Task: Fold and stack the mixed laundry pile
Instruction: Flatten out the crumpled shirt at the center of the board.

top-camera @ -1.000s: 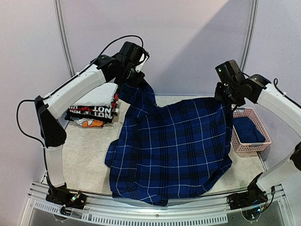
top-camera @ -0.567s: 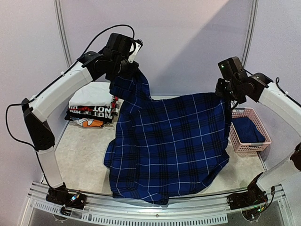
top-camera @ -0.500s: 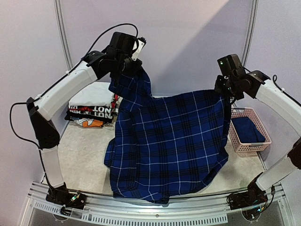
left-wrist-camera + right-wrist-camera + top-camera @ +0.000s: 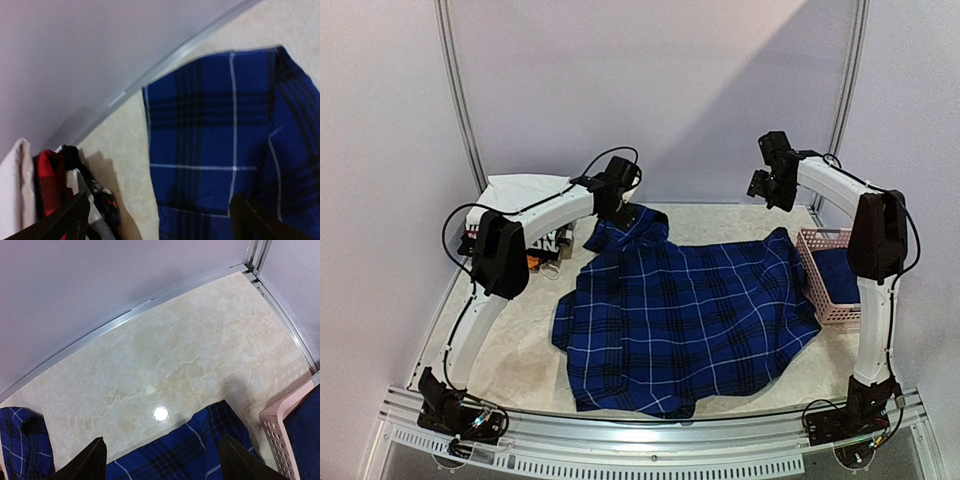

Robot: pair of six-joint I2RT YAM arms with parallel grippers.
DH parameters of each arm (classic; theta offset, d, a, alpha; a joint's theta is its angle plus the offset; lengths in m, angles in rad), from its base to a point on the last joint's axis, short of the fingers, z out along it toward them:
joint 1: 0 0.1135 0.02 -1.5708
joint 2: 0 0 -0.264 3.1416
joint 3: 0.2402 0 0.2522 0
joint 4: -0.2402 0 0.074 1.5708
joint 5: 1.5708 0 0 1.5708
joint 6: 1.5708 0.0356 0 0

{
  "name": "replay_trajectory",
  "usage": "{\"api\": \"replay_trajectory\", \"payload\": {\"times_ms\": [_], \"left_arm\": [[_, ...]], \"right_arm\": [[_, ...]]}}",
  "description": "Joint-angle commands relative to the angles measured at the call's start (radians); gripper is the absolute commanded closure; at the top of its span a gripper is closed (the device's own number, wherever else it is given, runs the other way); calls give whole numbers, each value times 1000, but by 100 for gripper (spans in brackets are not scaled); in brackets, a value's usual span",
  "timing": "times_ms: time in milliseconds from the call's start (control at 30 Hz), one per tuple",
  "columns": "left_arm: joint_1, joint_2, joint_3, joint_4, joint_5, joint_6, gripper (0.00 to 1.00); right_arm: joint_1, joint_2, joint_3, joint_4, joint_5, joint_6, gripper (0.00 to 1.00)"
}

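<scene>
The plaid shirt (image 4: 685, 320) lies spread over the middle of the table (image 4: 520, 330), its hem close to the near edge and its collar end bunched toward the back-left. Some of the cloth at the near hem folds under itself, so its full outline cannot be read.

The left gripper (image 4: 618, 205) hangs just over that bunched collar end. In the left wrist view its jaws stand wide apart, with only the two dark fingertips (image 4: 65, 220) cut off at the bottom of the picture (nothing lies between them but the shirt below).

The right gripper (image 4: 763, 186) is raised near the back-right corner. Its jaws are spread too, empty, over bare table and one corner of the shirt.

The navy T-shirt (image 4: 842, 275) sits inside the pink basket (image 4: 832, 236) at the right edge. Only a plain dark patch shows, and its print cannot be seen.

At the back-left corner, the folded stack (image 4: 515, 190) is largely hidden behind the left arm. A white top layer, a strip of black with white lettering and a bit of orange below it are all that shows.
</scene>
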Motion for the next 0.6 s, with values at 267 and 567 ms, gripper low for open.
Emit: {"api": "replay_trajectory", "payload": {"times_ms": [267, 567], "left_arm": [[-77, -444, -394, -68, 25, -240, 6], [-84, -692, -922, 183, 381, -387, 35]], "right_arm": [[63, -241, -148, 19, -50, -53, 17], [181, -437, -554, 106, -172, -143, 22]]}}
